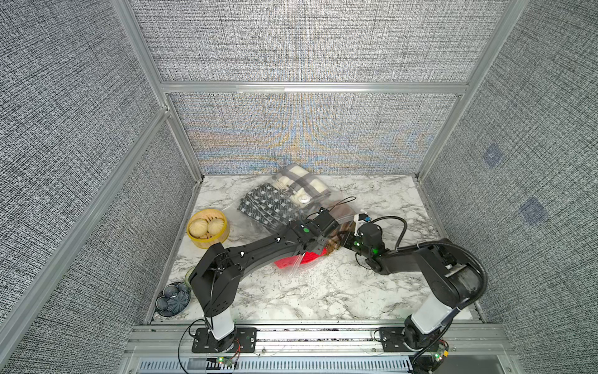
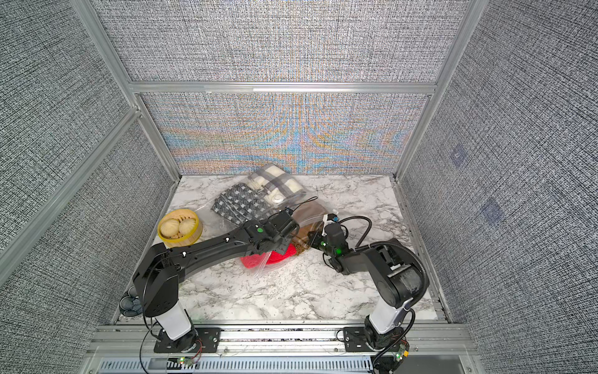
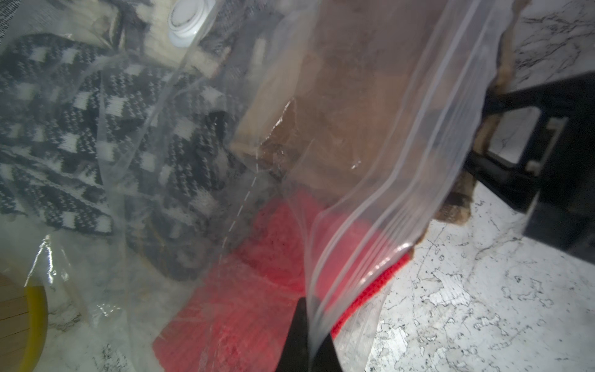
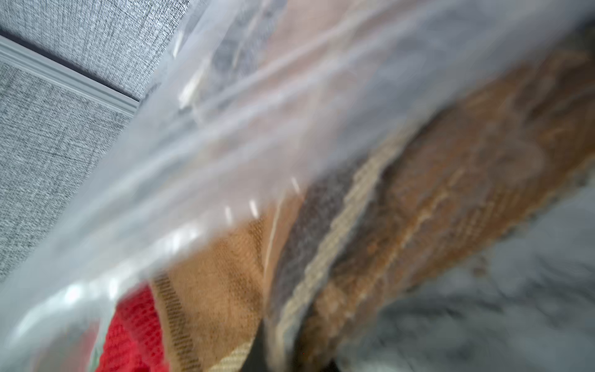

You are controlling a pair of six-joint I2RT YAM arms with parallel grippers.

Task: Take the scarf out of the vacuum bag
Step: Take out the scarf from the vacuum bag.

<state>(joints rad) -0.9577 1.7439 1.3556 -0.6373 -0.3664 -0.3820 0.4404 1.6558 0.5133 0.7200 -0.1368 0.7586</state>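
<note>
The left gripper (image 3: 310, 335) is clamped on the zip edge (image 3: 402, 180) of the vacuum bag (image 1: 255, 212), holding the upper sheet raised so the mouth stands open. The right gripper (image 1: 343, 240) is clenched on the brown scarf (image 4: 434, 209). The scarf lies partly past the mouth on the table (image 1: 323, 291), apparently positioned for withdrawal.

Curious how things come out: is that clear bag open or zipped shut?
Open: the zip edge of the vacuum bag stands lifted, with the red scarf and brown scarf sticking out under it.
</note>
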